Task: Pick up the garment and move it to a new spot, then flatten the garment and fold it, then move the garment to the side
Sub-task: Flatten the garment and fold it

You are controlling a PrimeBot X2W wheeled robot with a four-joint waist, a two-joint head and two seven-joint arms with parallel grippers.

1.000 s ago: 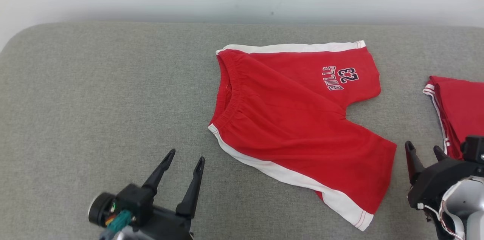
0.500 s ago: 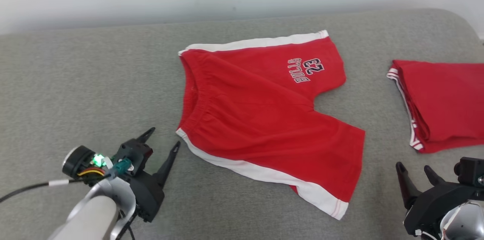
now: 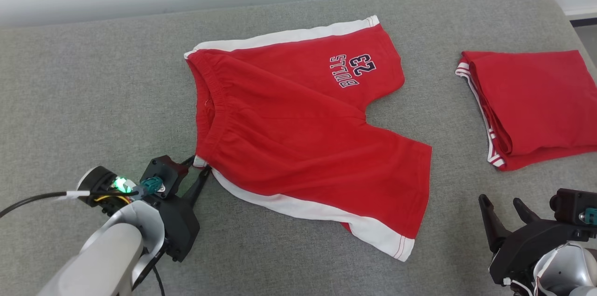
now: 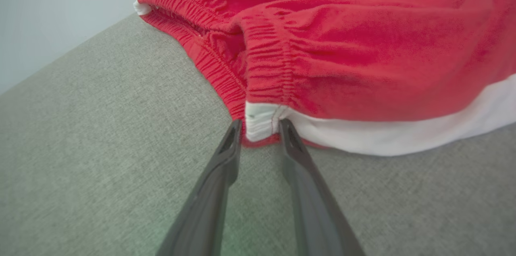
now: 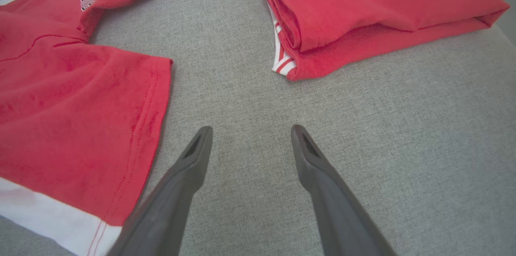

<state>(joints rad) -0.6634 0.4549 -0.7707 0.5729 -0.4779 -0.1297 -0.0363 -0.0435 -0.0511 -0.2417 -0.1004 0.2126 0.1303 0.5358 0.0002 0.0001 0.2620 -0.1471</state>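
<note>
The step in hand looks like the first pick-up: the left end effector [image 3: 198,167], at the lower left of the head view, has its fingers narrowly apart on either side of the white corner [image 4: 260,117] where the side stripe meets the waistband [image 3: 207,109]. Whether they already pinch it I cannot tell. To do this well, the bite should probably reach past the stripe's edge into the gathered elastic and take both layers, since a grip on the thin corner alone could slip or peel off only the top layer. The right end effector [image 3: 500,199], at the lower right, hangs wide open over bare surface [image 3: 93,100], holding nothing. It would likely help at a leg hem or the far waistband corner, so the cloth travels spread rather than bunched, and clear of the folded garment [image 3: 531,100] at the right edge. The shorts [image 3: 298,133] lie flat across the middle of the frame. Their long axis runs from upper left to lower right: waistband facing left, legs pointing right, with the printed leg [image 3: 352,70] towards the top and its lettering turned sideways.
</note>
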